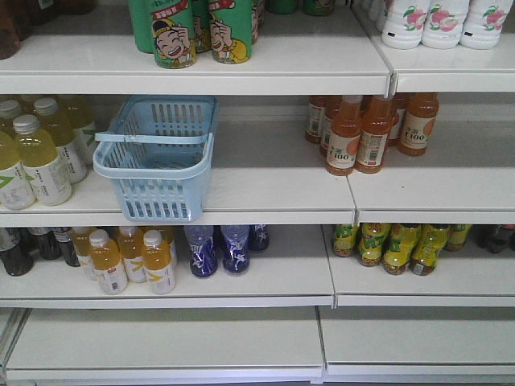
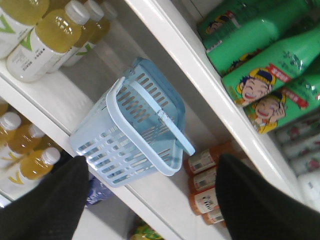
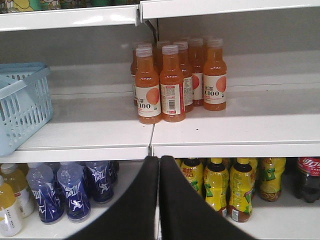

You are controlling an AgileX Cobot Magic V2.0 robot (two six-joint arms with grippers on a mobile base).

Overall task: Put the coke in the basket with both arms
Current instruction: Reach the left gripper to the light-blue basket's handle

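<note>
**Hands.** The left hand (image 2: 150,160) is wide open. Its two dark fingers (image 2: 47,200) sit at the lower corners of the left wrist view and hold nothing. The right hand (image 3: 159,159) is fully closed. Its fingers (image 3: 132,200) press together along their length, with nothing gripped between them.

**Task items.** The coke is in view at the far right of the lower shelf. The basket (image 1: 161,197) is light blue plastic with slotted walls and a thicker rim. Its opening faces up, and one thin handle (image 1: 153,137) lies across the top. It stands on the middle shelf (image 1: 273,173), on the left section.

**Edges.** The front wall of the basket is at the shelf's front lip and appears to overhang it slightly. In the left wrist view the basket (image 2: 115,150) shows between the open fingers. In the right wrist view only its right wall (image 3: 22,110) shows, at the left border.

**Open room.**
- Left of the basket, the yellow bottles (image 1: 40,161) are just beside it.
- Right of the basket there is a bare stretch of shelf, with the orange bottles (image 1: 354,137) well apart from it.
- Above, the upper shelf (image 1: 241,80) carries green bottles (image 1: 173,36) and limits the room over the rim.
- Below, blue bottles (image 1: 217,249) stand on the lower shelf (image 1: 282,281).
- A dark cola bottle (image 3: 307,177) stands at the far right of that lower shelf.
</note>
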